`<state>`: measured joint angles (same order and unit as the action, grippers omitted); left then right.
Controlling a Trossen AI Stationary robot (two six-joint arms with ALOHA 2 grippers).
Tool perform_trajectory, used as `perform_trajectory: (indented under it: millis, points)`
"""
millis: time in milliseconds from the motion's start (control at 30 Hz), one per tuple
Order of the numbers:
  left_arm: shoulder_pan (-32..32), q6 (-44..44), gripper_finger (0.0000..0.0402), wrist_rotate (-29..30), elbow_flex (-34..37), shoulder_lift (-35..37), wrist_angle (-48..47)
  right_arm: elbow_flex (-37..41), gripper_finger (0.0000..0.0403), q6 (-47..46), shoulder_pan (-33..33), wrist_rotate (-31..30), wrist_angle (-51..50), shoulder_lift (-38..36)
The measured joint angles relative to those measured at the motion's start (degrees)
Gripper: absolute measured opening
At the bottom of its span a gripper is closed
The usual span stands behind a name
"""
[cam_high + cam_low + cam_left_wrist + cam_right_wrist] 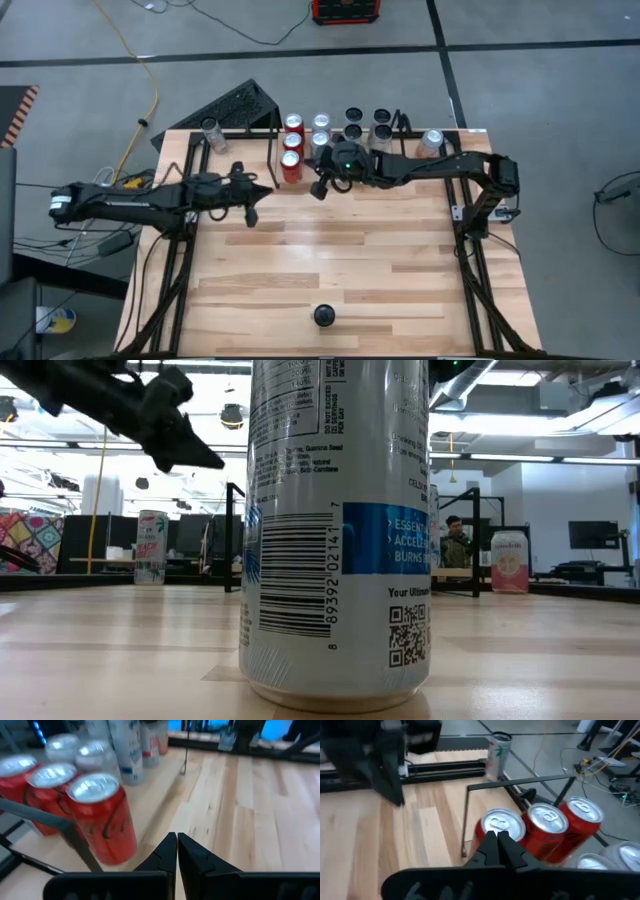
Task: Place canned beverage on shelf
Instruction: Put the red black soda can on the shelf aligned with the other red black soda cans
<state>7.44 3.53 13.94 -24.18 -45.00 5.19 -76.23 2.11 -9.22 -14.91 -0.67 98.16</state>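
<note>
Along the far edge of the counter [340,260], the shelf [275,135] is holding three red cans [292,150] in a row, with silver and dark cans beside them. Both grippers are hovering just in front of it, the left gripper [262,188] and the right gripper [322,186], each with fingers pressed together (gripping nothing). One beverage can [324,315] is standing alone near the counter's front edge.

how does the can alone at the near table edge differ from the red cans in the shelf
The lone can has a dark top and a white and blue body; the red cans have silver tops and red bodies. It stands in the open, far from both grippers; they stand in a row inside the shelf, close to the shut grippers. All stand upright.
</note>
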Motion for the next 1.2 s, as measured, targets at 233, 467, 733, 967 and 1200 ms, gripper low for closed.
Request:
perform_trajectory:
  millis: [233, 467, 733, 967, 1200]
  points:
    - [-0.04, -1.54, 0.0000, 9.69, 0.04, -12.07, 9.46, 0.00, 0.0000, -0.11, 0.86, -0.03, -1.55, -0.20]
    - [0.34, 0.33, 0.0000, 18.17, 0.04, -19.98, 17.87, 0.00, 0.0000, 0.77, 1.36, -0.10, -4.51, -0.19]
    - [1.22, 2.19, 0.0000, 19.74, 0.04, -28.05, 24.14, 0.00, 0.0000, 1.27, 1.36, -0.10, -5.17, -0.19]
    - [1.22, 1.33, 0.0000, 19.95, 0.09, -31.16, 27.81, 0.00, 0.0000, 1.38, 1.34, -0.06, -5.93, -0.19]
    - [2.41, 0.57, 0.0000, 18.94, 0.07, -31.12, 28.41, 0.00, 0.0000, 1.37, 1.34, -0.06, -5.95, -0.19]
